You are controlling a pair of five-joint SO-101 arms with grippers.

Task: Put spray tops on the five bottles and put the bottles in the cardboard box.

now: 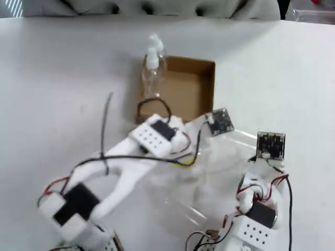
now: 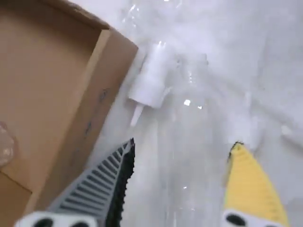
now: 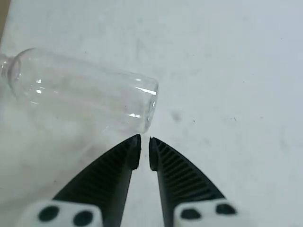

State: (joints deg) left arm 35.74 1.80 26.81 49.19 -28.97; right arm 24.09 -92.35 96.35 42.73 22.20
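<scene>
The cardboard box [image 1: 191,89] sits at the table's middle back, with two clear bottles with white spray tops [image 1: 153,68] at its left wall. My left arm [image 1: 154,136] ends just in front of the box. In its wrist view my left gripper [image 2: 183,144] is open, a grey finger [image 2: 113,184] and a yellow finger [image 2: 248,182] to either side of an uncapped clear bottle lying down, a loose white spray top [image 2: 151,80] beside its neck, close to the box wall [image 2: 99,113]. My right gripper [image 3: 144,151] is shut on nothing, just short of the base of an uncapped clear bottle [image 3: 85,94] lying on the table.
Clear bottles [image 1: 230,144] lie on the white table between the two arms, hard to make out. My right arm [image 1: 256,212] stands at the front right. A thin dark rod or cable [image 1: 104,120] lies left of the box. Open table lies to the far left and right.
</scene>
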